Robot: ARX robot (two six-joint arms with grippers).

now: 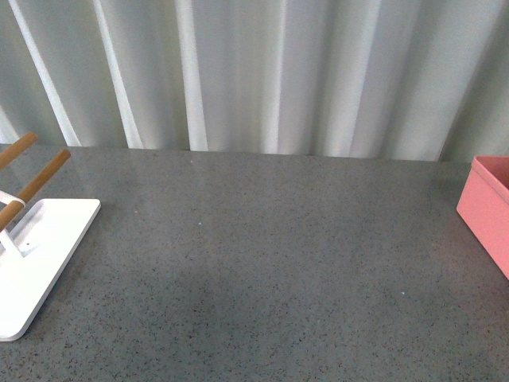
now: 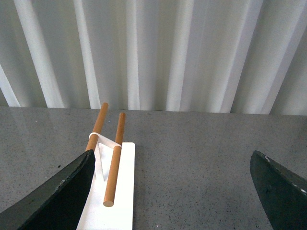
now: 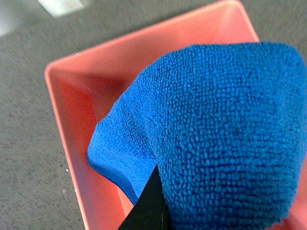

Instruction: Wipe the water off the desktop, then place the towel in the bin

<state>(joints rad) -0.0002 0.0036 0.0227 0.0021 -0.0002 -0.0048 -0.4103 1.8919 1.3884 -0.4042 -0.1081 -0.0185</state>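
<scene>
Right gripper [image 3: 153, 211] is clamped on the towel [image 3: 216, 134], which I see only in the right wrist view, bunched over the open bin [image 3: 76, 100]; no label or writing is legible on it. From the front I see just a corner of that bin [image 1: 487, 208] on the desktop [image 1: 262, 263], well apart from the white stand [image 1: 40, 255] with wooden rods [image 1: 44, 177]. Left gripper [image 2: 168, 191] hangs with its fingers [image 2: 57, 196] apart beside that stand [image 2: 117, 191].

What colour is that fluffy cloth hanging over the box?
Bright blue: the towel shows best in the right wrist view, above the salmon-pink bin.
</scene>
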